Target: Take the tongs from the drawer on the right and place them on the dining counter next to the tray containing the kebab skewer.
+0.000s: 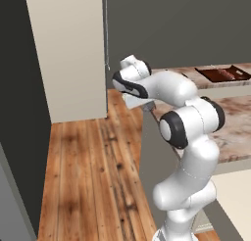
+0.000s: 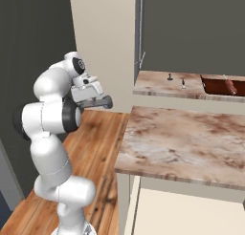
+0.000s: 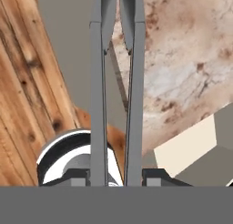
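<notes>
Tongs (image 3: 117,82) are clamped in the gripper (image 3: 117,175), frame centre; dining counter (image 2: 191,133) lies right, tray (image 2: 217,85) upper right, cream wall (image 2: 103,43) behind.

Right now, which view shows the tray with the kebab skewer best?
The right base view: the tray sits on the far stretch of the dining counter, with the skewer lying in it. The left base view also shows the tray, but the skewer is hard to make out.

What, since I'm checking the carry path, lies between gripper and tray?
Right base view: marbled dining counter, with two small dark items standing short of the tray.
</notes>
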You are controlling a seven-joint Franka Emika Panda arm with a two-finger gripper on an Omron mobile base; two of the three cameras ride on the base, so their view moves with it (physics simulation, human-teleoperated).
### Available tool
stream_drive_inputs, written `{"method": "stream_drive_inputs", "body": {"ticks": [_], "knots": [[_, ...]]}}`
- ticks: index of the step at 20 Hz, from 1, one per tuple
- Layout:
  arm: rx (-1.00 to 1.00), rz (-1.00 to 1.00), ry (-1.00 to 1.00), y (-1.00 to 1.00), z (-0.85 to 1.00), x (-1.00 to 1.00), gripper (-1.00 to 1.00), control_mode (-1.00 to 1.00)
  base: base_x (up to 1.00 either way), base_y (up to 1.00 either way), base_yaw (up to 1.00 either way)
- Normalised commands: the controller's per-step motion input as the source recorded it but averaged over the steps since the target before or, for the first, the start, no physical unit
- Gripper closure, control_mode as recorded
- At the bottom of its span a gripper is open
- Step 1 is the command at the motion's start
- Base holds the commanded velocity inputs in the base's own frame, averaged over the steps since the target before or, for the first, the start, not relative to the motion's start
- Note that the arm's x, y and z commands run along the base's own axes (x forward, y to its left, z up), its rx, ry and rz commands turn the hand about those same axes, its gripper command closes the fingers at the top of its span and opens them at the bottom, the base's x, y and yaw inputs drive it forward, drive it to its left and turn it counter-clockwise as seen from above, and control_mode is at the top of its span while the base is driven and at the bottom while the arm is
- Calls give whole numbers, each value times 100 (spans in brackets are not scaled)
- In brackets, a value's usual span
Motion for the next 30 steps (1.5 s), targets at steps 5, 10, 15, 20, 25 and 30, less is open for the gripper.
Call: {"method": "stream_drive_inputs", "body": {"ticks": [5,10,15,20,25,30], "knots": [[0,-6,-23,0,0,-7,100,-100,0,0,0],[0,-11,-41,0,0,-8,100,-100,0,0,0],[0,0,-24,0,0,0,100,-100,0,0,0],[0,4,-13,0,0,0,100,-100,0,0,0],[0,14,-1,0,0,0,100,-100,0,0,0],[0,13,0,0,0,0,100,-100,0,0,0]]}}
